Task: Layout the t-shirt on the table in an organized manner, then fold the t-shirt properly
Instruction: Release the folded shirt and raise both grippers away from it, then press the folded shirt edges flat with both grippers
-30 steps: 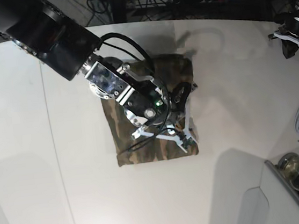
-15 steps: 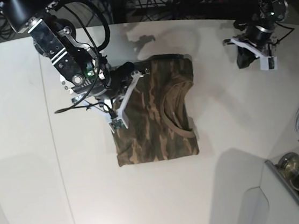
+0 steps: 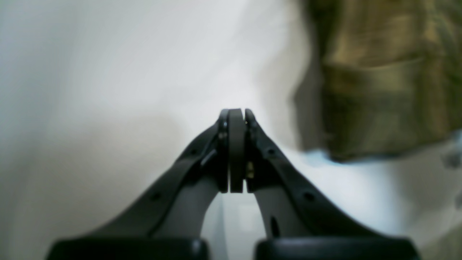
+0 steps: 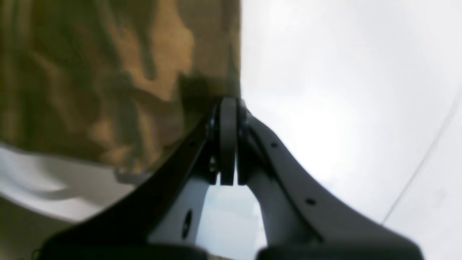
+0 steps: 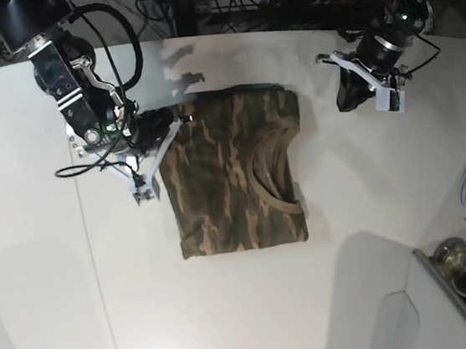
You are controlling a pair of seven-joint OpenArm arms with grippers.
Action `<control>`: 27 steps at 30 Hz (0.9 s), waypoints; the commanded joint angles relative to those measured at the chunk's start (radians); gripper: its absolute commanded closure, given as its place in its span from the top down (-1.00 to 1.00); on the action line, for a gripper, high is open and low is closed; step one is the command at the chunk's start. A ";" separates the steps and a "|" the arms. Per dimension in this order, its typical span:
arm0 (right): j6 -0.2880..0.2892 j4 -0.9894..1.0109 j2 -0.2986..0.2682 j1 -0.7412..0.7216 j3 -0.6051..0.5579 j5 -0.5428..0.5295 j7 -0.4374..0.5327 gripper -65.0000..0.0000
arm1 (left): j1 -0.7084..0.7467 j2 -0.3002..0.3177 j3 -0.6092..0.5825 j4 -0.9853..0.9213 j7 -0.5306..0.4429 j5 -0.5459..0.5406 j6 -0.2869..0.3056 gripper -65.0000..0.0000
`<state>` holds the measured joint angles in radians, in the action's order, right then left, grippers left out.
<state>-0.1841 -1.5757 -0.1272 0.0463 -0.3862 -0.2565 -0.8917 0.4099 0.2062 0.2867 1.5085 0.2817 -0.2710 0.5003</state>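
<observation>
While the shirt [image 5: 237, 174] lay folded in a neat block mid-table [image 5: 42, 272], collar up, I judged folding nearly finished. Both my claws, left [image 5: 351, 98] and right [image 5: 144, 191], were pressed together, empty, flanking it. Next called for checking edges, perhaps one last fold.
</observation>
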 commanded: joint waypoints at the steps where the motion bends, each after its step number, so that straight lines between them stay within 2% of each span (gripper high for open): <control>1: 0.005 -0.067 -0.009 -0.024 0.005 -0.002 0.006 -1.00 | 0.005 0.009 0.006 0.079 0.017 -0.017 0.008 -1.00; 4: 0.005 -0.140 -0.010 -0.066 0.005 -0.002 -0.011 -1.00 | 0.005 0.003 0.006 0.231 0.135 -0.100 0.008 -1.00; 6: 0.005 -0.133 -0.010 -0.124 0.002 -0.002 -0.011 -1.00 | -0.032 -0.007 -0.002 0.264 0.158 -0.185 0.004 -1.00; 8: 0.008 -0.081 -0.002 -0.187 -0.003 -0.008 -0.005 -1.00 | -0.098 -0.024 -0.007 0.243 0.164 -0.225 0.004 -1.00; 10: 0.010 -0.025 0.025 -0.265 -0.007 -0.008 -0.004 -1.00 | -0.165 -0.066 -0.016 0.188 0.164 -0.201 0.004 -1.00; 13: 0.010 0.105 0.071 -0.389 -0.035 -0.008 0.003 -1.00 | -0.246 -0.104 -0.063 0.071 0.164 -0.092 0.004 -1.00; 16: 0.010 0.246 0.088 -0.477 -0.086 -0.008 0.079 -1.00 | -0.263 -0.129 -0.129 0.010 0.158 0.028 0.004 -1.00; 20: 0.010 0.378 0.113 -0.504 -0.135 -0.008 0.184 -1.00 | -0.223 -0.138 -0.149 0.002 0.156 0.120 0.004 -1.00; 25: 0.011 0.567 0.146 -0.517 -0.144 -0.008 0.293 -1.00 | -0.194 -0.132 -0.152 -0.026 0.162 0.169 0.004 -1.00; 27: 0.030 0.637 0.153 -0.517 -0.145 -0.005 0.354 -1.00 | -0.185 -0.130 -0.152 -0.044 0.162 0.181 0.004 -1.00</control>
<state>-0.1520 -0.9245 0.0261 -0.4408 -0.5365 -0.2695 -0.5411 0.2279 0.0727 0.1356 1.4483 0.4622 -0.0788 0.4999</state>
